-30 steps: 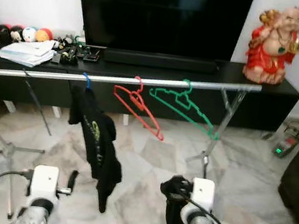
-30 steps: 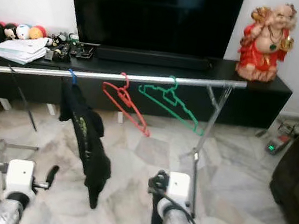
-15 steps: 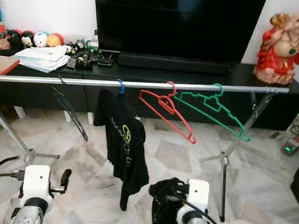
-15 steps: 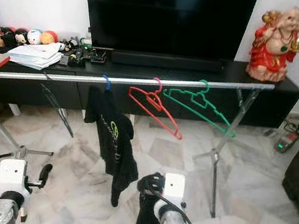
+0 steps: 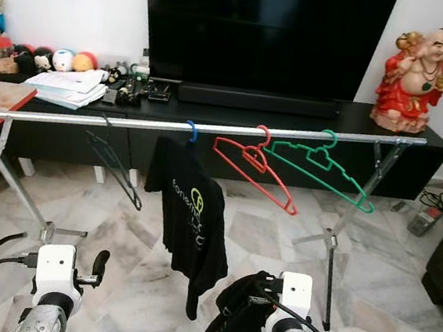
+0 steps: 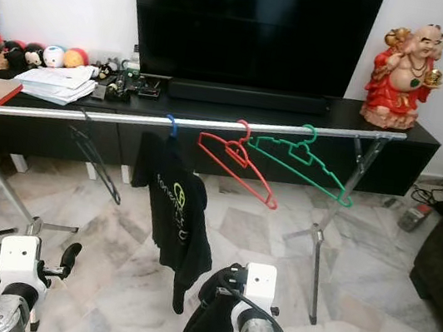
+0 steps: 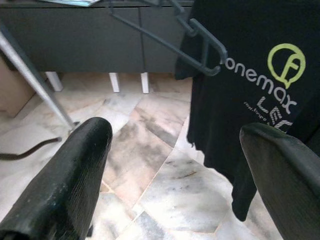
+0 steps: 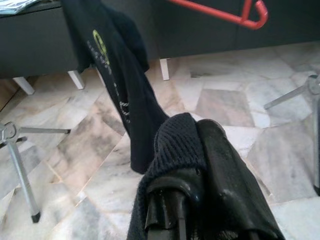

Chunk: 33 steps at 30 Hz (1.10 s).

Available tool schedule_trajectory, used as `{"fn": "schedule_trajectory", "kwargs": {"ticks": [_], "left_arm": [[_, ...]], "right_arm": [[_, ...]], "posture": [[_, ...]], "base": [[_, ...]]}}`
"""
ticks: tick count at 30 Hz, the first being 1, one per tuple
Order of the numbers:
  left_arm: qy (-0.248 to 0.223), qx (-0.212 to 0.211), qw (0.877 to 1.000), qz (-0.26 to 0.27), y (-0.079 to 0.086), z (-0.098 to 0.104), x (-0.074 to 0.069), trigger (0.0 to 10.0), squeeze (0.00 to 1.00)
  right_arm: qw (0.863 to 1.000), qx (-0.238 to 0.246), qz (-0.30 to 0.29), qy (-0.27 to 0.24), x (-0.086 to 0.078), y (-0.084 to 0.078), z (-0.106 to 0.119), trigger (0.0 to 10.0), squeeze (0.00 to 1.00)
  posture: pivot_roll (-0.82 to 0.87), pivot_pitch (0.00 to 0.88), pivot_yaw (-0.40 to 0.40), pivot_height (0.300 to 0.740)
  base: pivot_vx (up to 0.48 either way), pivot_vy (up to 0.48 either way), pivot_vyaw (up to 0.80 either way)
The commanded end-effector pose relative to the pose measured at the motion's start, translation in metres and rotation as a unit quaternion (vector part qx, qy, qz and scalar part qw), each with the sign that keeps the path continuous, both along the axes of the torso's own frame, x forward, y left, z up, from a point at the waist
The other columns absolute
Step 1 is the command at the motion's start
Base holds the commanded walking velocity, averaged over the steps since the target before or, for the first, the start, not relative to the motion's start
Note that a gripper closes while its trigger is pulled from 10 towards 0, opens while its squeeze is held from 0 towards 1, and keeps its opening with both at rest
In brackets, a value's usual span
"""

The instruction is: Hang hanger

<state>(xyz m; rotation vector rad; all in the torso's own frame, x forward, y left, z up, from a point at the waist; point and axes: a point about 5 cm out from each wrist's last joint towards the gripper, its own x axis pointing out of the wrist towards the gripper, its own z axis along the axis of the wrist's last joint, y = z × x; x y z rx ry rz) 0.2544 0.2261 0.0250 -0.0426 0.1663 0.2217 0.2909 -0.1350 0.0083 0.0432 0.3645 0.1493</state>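
Nearest the camera, the right gripper (image 5: 257, 285) hangs low over the marble floor (image 5: 400, 312), its black fingers pressed together on a dark garment (image 5: 229, 331) that bunches over them and droops below; the right wrist view shows the knitted cloth clamped between the fingers. The left gripper (image 5: 98, 266) sits low on the other side, fingers (image 7: 65, 185) spread well apart and holding nothing.

Beyond them a silver clothes rail (image 5: 86, 118) runs across the room on folding legs. Toward its left end a dark empty hanger (image 5: 116, 168) hangs. Near the middle a black T-shirt (image 5: 190, 228) with a green logo hangs from a blue hook (image 5: 191, 132). Just to its right hang a red hanger (image 5: 254, 171) and then a green hanger (image 5: 322, 169), both tilted, close to the rail's right end.

Behind the rail stands a long black TV console (image 5: 396, 130) bearing a large television (image 5: 260, 29), a soundbar (image 5: 257, 100), a stack of papers (image 5: 65, 87) and small toys (image 5: 53, 59) near its left end, and a red laughing figurine (image 5: 413, 74) at its right end.
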Motion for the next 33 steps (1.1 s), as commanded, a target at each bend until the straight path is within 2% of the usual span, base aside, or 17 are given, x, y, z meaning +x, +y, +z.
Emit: {"fn": "schedule_trajectory", "kwargs": {"ticks": [1,9,20,23,29,33], "left_arm": [[-0.016,-0.003,1.000,0.003,0.003,0.010,0.008,10.0,0.00],[-0.019,-0.005,1.000,0.000,-0.001,0.012,0.010,10.0,0.00],[-0.031,-0.007,0.999,0.007,-0.003,0.017,0.013,10.0,0.00],[-0.033,-0.007,0.999,0.008,-0.003,0.018,0.013,10.0,0.00],[-0.037,-0.004,0.999,0.021,-0.002,0.019,0.013,10.0,0.00],[-0.040,-0.004,0.999,0.021,-0.003,0.020,0.013,10.0,0.00]], "right_arm": [[1.000,-0.011,0.007,-0.023,0.006,0.000,0.008,10.0,0.00],[0.998,-0.037,0.017,-0.037,0.008,-0.003,0.011,10.0,0.00],[0.997,-0.050,0.040,-0.052,0.015,-0.002,0.020,10.0,0.00],[0.996,-0.052,0.043,-0.054,0.016,-0.002,0.020,10.0,0.00],[0.996,-0.043,0.052,-0.062,0.015,0.000,0.022,10.0,0.00],[0.997,-0.030,0.045,-0.058,0.014,-0.001,0.021,10.0,0.00]], "posture": [[0.01,0.000,0.075,0.740],[0.01,0.000,0.078,0.740],[0.02,0.019,0.067,0.740],[0.02,0.024,0.067,0.740],[0.02,0.030,0.064,0.740],[0.02,0.033,0.062,0.740]], "base": [[0.356,0.000,0.00],[0.358,0.000,0.63],[0.358,0.000,0.00],[0.259,0.000,0.61],[0.000,0.000,0.80],[0.000,0.000,0.00]]}}
